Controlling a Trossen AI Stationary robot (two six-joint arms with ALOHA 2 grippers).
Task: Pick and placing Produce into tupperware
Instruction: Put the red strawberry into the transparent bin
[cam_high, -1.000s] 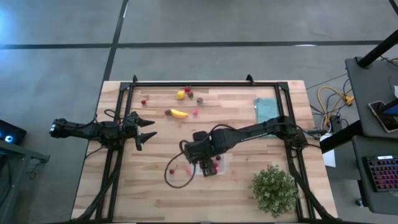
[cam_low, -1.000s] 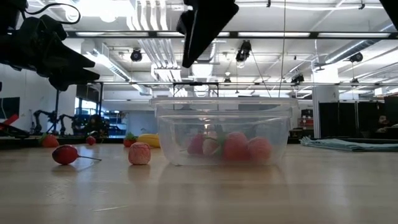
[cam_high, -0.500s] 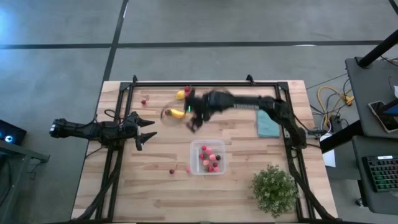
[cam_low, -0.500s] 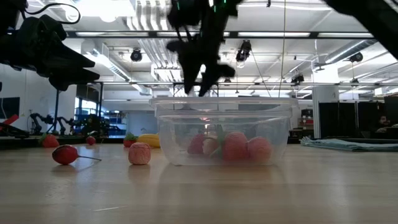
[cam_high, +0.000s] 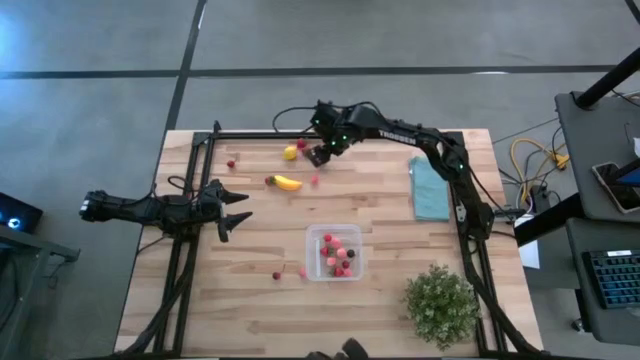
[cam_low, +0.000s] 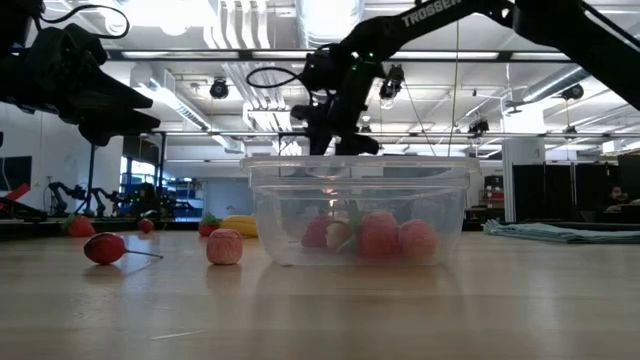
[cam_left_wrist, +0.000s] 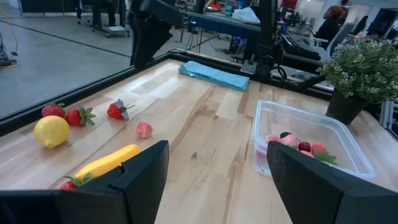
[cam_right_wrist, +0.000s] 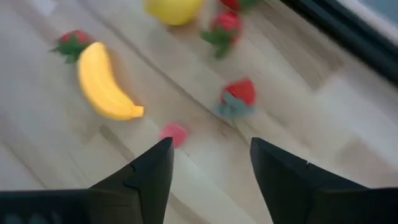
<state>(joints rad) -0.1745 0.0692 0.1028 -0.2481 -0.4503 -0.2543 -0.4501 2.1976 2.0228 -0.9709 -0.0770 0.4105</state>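
A: Risk first: right gripper (cam_high: 318, 155), jaws parted and empty, hangs upper centre over loose produce; smooth, rounded lemon (cam_right_wrist: 239, 94) beside glossy banana (cam_right_wrist: 104, 82) could roll off a pinch.

B: Agreed; clear tupperware (cam_high: 334, 253) sits lower centre, berries inside; left gripper (cam_high: 232, 208) waits open at left.

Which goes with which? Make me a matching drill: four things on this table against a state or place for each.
Things:
1. banana
2. container
3. potted plant
4. cloth

States:
a. holds red and pink berries
b. teal, lying flat by the right-hand edge
c. green and bushy, standing upright
d. yellow, lying outside the container

Pairs: 1-d, 2-a, 3-c, 4-b
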